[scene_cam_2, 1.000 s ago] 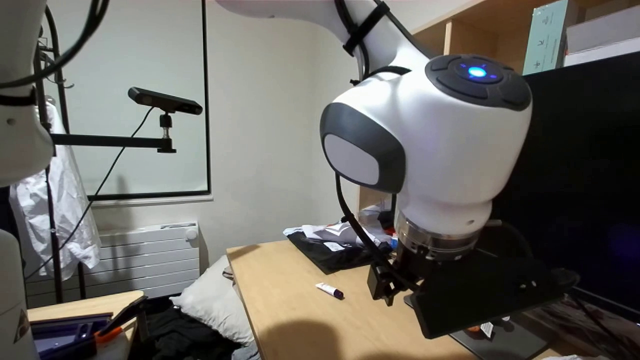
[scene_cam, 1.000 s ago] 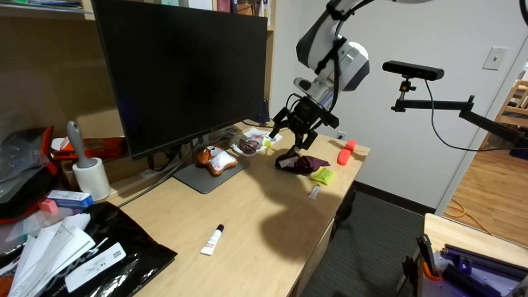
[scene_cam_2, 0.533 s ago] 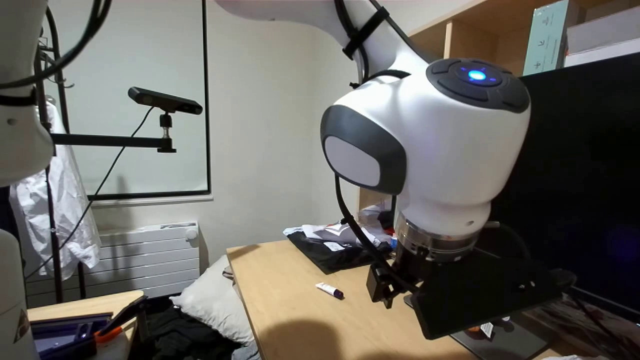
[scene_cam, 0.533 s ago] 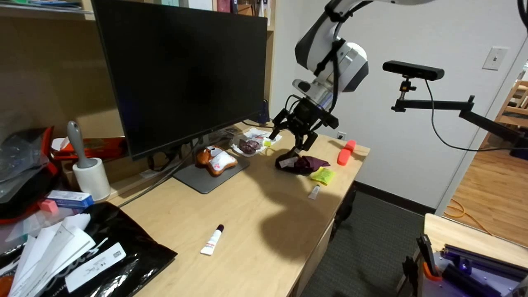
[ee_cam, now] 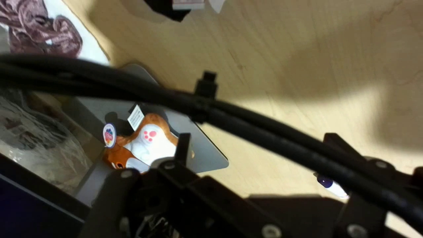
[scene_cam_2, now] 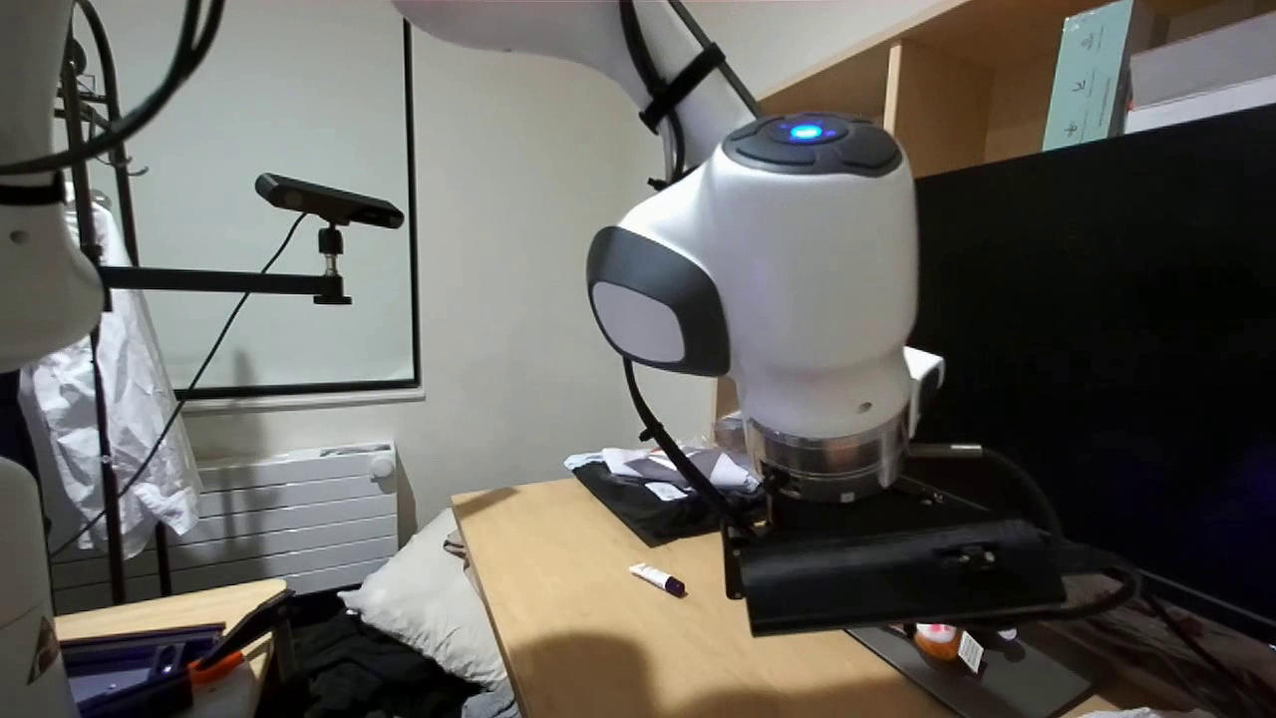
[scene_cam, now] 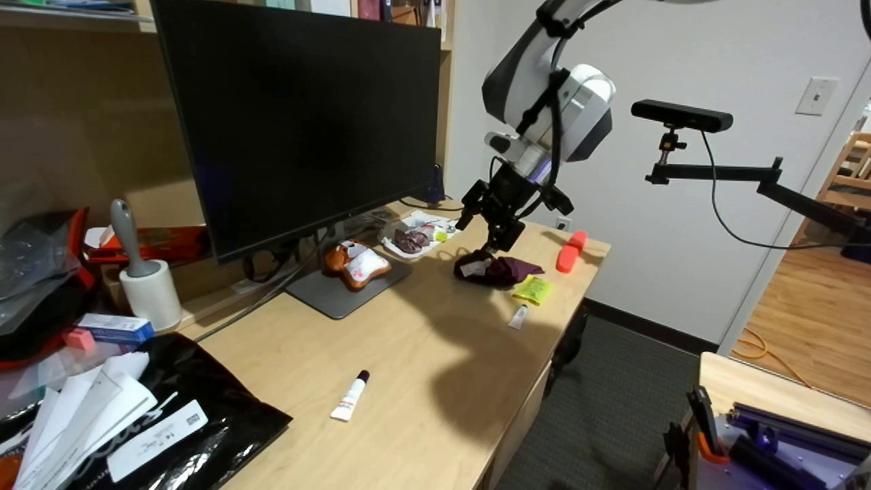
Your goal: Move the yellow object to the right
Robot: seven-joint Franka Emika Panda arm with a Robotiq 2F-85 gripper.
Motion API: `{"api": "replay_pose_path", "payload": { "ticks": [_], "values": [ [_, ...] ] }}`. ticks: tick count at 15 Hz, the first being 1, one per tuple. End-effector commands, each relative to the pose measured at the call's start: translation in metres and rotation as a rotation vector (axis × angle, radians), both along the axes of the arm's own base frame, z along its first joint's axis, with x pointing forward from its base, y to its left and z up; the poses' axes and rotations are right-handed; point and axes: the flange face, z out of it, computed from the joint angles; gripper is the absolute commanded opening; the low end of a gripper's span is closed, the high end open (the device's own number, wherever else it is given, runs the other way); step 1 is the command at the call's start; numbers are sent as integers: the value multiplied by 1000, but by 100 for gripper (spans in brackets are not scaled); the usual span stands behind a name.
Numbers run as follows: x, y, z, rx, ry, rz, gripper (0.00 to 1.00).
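There is a lumpy orange-brown plush with white patches and pink paw marks. It rests on the dark monitor base [scene_cam: 332,306] in an exterior view. It is partly visible below my wrist in an exterior view [scene_cam_2: 937,643]. In the wrist view the plush [ee_cam: 153,142] lies at the left finger, partly hidden behind it. My gripper [scene_cam: 478,237] is above the far part of the desk, apart from the plush. In the wrist view my gripper [ee_cam: 257,140] has its fingers wide apart with nothing between them. In an exterior view the fingers are hidden behind the black camera mount.
The monitor [scene_cam: 306,122] stands over the base. A maroon cloth [scene_cam: 507,271], a yellow-green packet [scene_cam: 533,290], a small tube [scene_cam: 518,317] and a red case [scene_cam: 571,252] lie beyond. A white tube [scene_cam: 350,396] and a black bag [scene_cam: 197,422] lie nearer.
The wrist has turned and straightened. The gripper has shifted slightly right in an exterior view, while the arm's head has moved left in an exterior view. The desk objects have not moved.
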Motion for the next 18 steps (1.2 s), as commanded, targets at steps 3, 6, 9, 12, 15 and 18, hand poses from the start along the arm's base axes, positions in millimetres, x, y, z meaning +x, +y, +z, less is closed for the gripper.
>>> {"api": "replay_pose_path", "payload": {
  "ticks": [3,6,9,12,15,18],
  "values": [
    [-55,34,-17,-105,241,-20,100],
    [-75,43,-19,-139,370,-20,100],
    [-68,43,-25,-151,379,-14,100],
    [-70,42,-15,-142,374,-18,100],
    [-75,53,-12,-152,262,-191,100],
    [-93,74,-9,-159,182,-338,100]
  ]
}}
